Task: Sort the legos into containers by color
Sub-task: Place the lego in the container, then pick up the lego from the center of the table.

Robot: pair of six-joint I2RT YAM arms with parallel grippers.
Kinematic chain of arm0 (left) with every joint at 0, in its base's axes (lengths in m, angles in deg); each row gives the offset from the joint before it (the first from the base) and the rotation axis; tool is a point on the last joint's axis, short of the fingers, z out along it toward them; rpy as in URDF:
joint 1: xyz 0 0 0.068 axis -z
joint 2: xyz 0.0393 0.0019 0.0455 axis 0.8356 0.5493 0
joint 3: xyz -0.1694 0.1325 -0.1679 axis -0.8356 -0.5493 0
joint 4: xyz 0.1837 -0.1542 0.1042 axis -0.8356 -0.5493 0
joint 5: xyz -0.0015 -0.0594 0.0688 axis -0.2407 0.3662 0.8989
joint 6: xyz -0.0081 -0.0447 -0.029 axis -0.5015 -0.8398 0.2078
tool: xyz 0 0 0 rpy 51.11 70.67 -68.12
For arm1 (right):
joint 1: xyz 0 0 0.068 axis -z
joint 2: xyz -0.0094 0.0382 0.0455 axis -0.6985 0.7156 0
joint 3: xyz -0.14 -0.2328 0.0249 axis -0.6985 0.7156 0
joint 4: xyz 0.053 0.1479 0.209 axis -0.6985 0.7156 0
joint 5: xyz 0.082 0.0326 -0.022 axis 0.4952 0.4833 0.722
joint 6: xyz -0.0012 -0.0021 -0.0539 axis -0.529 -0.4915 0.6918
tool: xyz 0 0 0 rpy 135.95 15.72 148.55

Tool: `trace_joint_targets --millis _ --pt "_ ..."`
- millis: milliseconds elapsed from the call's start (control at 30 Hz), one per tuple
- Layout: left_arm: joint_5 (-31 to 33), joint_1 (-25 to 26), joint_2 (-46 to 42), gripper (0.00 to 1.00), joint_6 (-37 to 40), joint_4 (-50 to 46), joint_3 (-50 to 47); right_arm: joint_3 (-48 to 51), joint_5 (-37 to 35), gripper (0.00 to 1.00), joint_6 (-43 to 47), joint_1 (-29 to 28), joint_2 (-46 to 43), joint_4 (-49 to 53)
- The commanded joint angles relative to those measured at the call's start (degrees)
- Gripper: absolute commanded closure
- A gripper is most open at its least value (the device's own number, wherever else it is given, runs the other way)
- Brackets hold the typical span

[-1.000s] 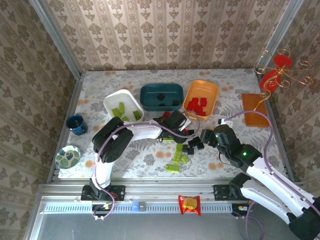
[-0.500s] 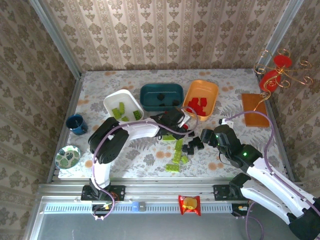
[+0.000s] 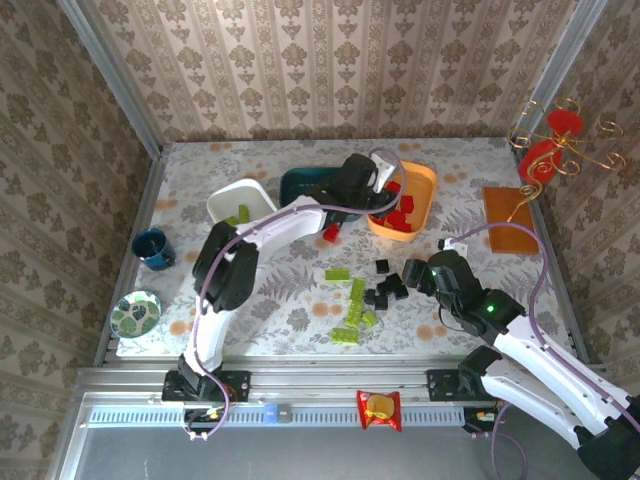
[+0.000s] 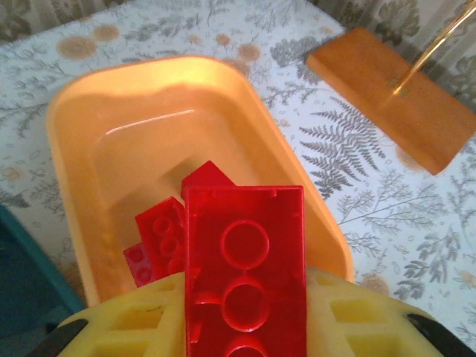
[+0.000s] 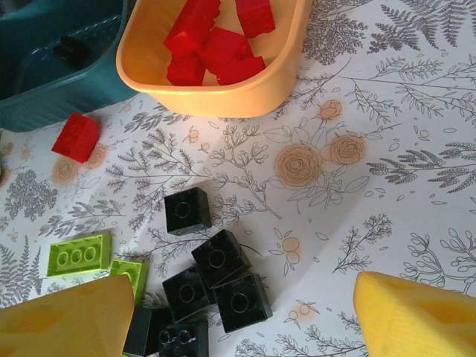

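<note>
My left gripper (image 3: 375,185) hangs over the orange tray (image 3: 428,180), shut on a red lego (image 4: 245,268) that stands between its yellow fingers. Below it, more red legos (image 4: 163,234) lie in that tray (image 4: 111,74). My right gripper (image 3: 415,272) is open above a cluster of black legos (image 5: 219,256), holding nothing. Lime green legos (image 3: 355,300) lie left of the black ones. One red lego (image 3: 331,233) sits loose beside the dark teal tray (image 3: 305,185), which holds black pieces. The white tray (image 3: 235,200) holds green ones.
A blue cup (image 3: 152,247) and a small patterned dish (image 3: 134,313) stand at the left edge. A brown-orange slab (image 3: 510,220) with a gold wire stand (image 3: 550,150) is at the right. A snack packet (image 3: 379,408) lies on the front rail.
The left gripper shut on a red lego at the central pile and carried it up and right to above the orange tray. The right arm has stayed still.
</note>
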Motion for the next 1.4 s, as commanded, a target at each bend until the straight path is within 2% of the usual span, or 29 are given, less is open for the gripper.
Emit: trace_joint_targets --millis 0,67,133,200,267,367,533,767,900,1000,1133,1200,1300,1367 --pt "-1.5 -0.3 5.5 0.66 0.2 -6.9 6.0 0.8 -2.1 0.21 -1.3 0.3 -1.0 1.4" --pt "-1.6 -0.6 8.0 0.59 -0.3 -8.8 10.2 0.9 -1.6 0.21 -1.3 0.3 -0.9 1.2" --pt "-2.8 -1.1 8.6 0.48 -1.7 -9.1 12.2 1.0 -0.2 0.18 -1.0 0.3 -0.7 0.5" --pt "-4.4 -1.6 6.7 0.36 -3.4 -7.4 11.7 1.1 1.6 0.16 -0.5 0.3 0.1 -0.4" --pt "-5.6 -2.0 3.5 0.30 -4.7 -4.8 9.3 0.9 2.9 0.15 -0.2 0.3 1.5 -0.7" --pt "-7.0 -2.3 -3.2 0.27 -6.6 -0.1 2.8 1.0 5.9 0.17 0.5 0.3 5.0 -2.1" --pt "-7.3 -2.8 -17.4 0.20 -11.9 11.8 -16.7 1.4 11.3 0.19 2.2 0.1 13.5 -8.5" --pt "-2.0 -3.3 -38.3 0.10 -16.5 20.8 -44.6 -4.7 9.6 0.18 7.2 -0.2 28.8 -14.2" --pt "0.3 -3.5 -48.9 0.07 -18.6 21.6 -56.5 -8.6 8.0 0.21 8.9 -0.2 37.0 -16.6" --pt "4.0 -3.5 -57.0 0.01 -18.1 18.4 -62.7 -12.0 7.7 0.24 9.5 -0.2 43.7 -17.7" --pt "9.8 -3.7 -66.0 0.00 -18.2 14.3 -69.7 -15.2 6.9 0.27 9.4 -0.2 50.1 -16.9" --pt "12.2 -3.8 -69.3 0.00 -19.2 12.9 -72.5 -15.9 6.9 0.29 9.1 -0.2 52.2 -16.7" --pt "12.6 -4.6 -72.5 0.00 -19.9 12.1 -75.7 -16.4 7.3 0.34 9.1 -0.2 54.5 -16.8" --pt "12.3 -5.2 -73.2 0.00 -19.7 11.4 -76.7 -16.8 8.1 0.41 9.3 -0.2 55.4 -17.1"
